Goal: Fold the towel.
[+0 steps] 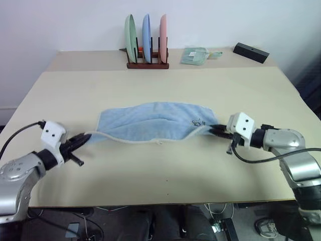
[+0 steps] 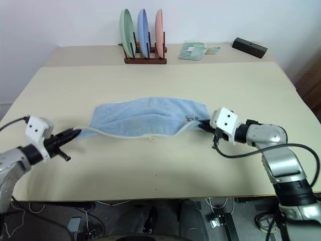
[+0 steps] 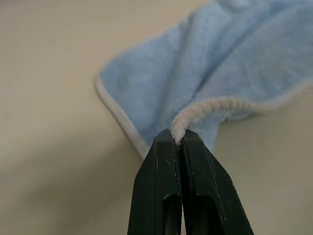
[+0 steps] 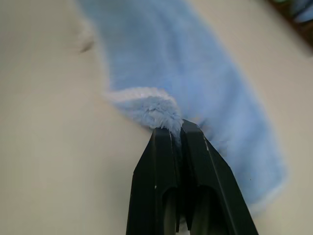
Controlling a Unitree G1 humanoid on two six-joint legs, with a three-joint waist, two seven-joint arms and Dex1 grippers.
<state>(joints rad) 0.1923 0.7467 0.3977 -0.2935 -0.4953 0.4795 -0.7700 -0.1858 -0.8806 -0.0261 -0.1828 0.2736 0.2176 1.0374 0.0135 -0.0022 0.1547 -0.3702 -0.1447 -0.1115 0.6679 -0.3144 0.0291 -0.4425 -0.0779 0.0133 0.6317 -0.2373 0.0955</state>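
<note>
Head views: towel [image 1: 155, 123] lies mid-surface, folded into a long band with its whitish edge sagging along the near side. Left hand [image 1: 86, 137] pinches the towel's left corner, right hand [image 1: 214, 130] pinches the right corner; both clamped tight on cloth, low over the surface [image 1: 165, 170]. Wide bare strip between towel and near edge, bare room on both sides too. At the far edge, well apart from the towel: plate rack [image 1: 147, 59], green cloth [image 1: 194, 55], black block [image 1: 250, 52].

Left wrist view: fingers [image 3: 164, 186] closed on the white stitched edging, blue cloth spreading beyond, bare surface beside it.

Right wrist view: fingers [image 4: 161, 181] closed on a bunched fluffy corner.
</note>
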